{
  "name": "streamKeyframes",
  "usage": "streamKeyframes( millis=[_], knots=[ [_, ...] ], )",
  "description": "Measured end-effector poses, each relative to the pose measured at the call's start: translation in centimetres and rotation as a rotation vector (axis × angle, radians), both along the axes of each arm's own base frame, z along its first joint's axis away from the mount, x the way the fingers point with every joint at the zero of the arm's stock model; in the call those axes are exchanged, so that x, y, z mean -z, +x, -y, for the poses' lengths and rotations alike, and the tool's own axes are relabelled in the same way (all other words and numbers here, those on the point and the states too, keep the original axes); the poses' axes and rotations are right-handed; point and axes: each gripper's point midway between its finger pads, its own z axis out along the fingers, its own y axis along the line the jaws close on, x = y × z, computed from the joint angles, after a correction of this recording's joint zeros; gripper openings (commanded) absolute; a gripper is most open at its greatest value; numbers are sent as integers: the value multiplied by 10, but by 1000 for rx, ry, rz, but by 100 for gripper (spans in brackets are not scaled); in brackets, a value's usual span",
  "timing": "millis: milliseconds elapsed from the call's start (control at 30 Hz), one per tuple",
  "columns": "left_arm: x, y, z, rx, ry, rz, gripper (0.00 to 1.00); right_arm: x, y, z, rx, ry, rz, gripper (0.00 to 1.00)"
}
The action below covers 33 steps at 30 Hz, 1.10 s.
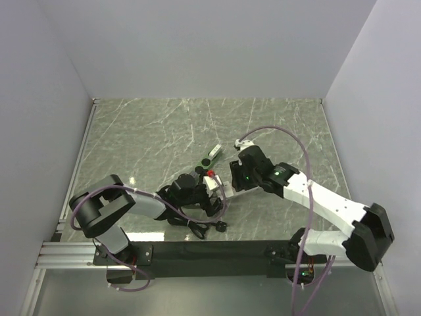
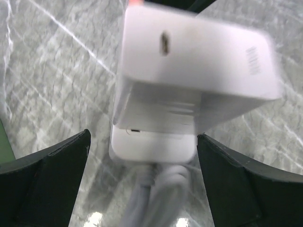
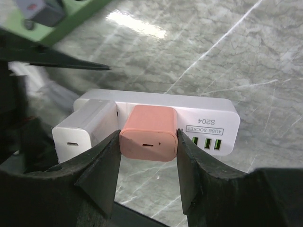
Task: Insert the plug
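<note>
Pink plug (image 3: 148,134) sits in the power strip (image 3: 208,111), pinched by the right hand (image 3: 147,142); left hand (image 2: 144,161) spread.

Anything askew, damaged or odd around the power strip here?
Nothing clearly wrong: the white charger and pink charger both sit in the power strip. The white one may lean slightly; the views cannot settle it.

Bright even light, table (image 3: 137,26) glare, charger (image 2: 189,61) blurred

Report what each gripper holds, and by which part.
Right gripper grips the pink charger by its opposite sides. Left gripper stands open around the white charger, holding nothing.
</note>
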Motion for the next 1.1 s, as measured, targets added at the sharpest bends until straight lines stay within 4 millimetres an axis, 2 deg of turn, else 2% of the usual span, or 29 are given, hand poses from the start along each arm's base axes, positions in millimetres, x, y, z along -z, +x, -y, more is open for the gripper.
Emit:
streamKeyframes(
  millis=[133,500,733,833,1100],
  knots=[
    [3,-2,-7,-18,11,-4,99,21,6,0,14,-55,-36,51],
    [-29,2,-18,-89,-62,33,99,49,20,-2,54,-82,-52,51],
    [-42,10,-31,-188,-102,33,99,57,28,-6,78,-56,-28,50],
    [-48,12,-36,-224,-123,31,99,59,37,-10,93,-45,-3,50],
    [-92,16,-56,-344,-268,25,99,60,45,-13,108,-27,29,54]
  ],
)
